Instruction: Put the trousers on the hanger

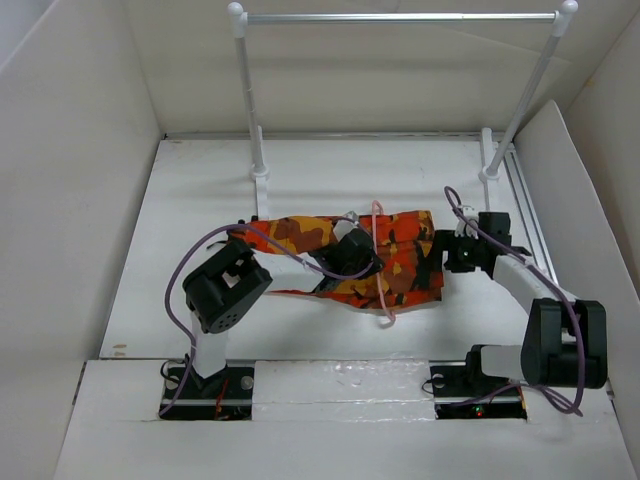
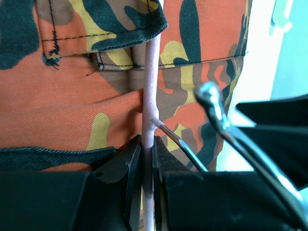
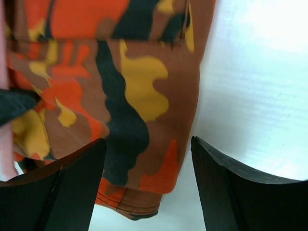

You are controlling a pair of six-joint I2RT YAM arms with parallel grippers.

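We see the trousers [image 1: 405, 250] lying flat across the middle of the white surface [image 1: 200, 200], stretched from left to right. The pink hanger [image 1: 382, 290] lies over them, its thin rod running from far to near and curling off the near edge of the cloth. Our left claw [image 1: 352, 256] sits on top of the trousers near their middle. Its wrist view shows the jaws pressed together on the pink rod, the black fingers [image 2: 130, 163] pinching it from either side. A slim shiny metal hook [image 2: 214, 103] springs from the rod just beyond the grip and bends towards the right of that view. Our right claw [image 1: 438, 258] is at the right end of the trousers, low over the surface. Its jaws stand wide apart with nothing held: one finger is over the camouflage cloth, the other over bare white surface, and the hemmed edge of the cloth lies in the gap between them. At the far side a metal rail [image 1: 400, 17] on white posts stands well apart from the trousers.
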